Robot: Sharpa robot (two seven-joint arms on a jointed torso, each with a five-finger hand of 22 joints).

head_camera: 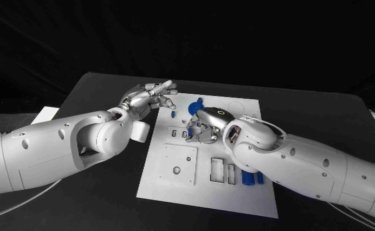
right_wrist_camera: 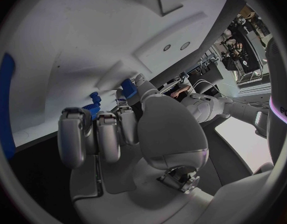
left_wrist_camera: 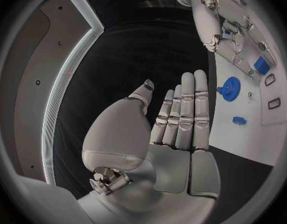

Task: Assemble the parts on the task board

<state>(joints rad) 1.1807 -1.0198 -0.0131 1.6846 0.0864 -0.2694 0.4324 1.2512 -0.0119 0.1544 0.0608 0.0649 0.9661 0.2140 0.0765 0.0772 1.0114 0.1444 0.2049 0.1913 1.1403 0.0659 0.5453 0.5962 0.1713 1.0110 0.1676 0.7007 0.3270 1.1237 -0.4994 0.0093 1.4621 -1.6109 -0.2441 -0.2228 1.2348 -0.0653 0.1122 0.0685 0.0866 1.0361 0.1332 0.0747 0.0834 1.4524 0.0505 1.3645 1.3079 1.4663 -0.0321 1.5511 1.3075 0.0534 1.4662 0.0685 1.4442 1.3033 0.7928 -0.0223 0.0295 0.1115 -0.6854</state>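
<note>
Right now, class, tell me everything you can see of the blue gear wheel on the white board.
The blue gear wheel is a small round toothed disc with a raised hub, plastic by its look. It lies flat on the white board, near its far edge, just ahead of the right hand. The left hand hovers beside it, fingers apart, holding nothing.

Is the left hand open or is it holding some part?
Open. The left hand holds nothing; the left wrist view shows its fingers straight, side by side, beside the task board.

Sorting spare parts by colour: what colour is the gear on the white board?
Blue. The gear shows best in the left wrist view.
</note>
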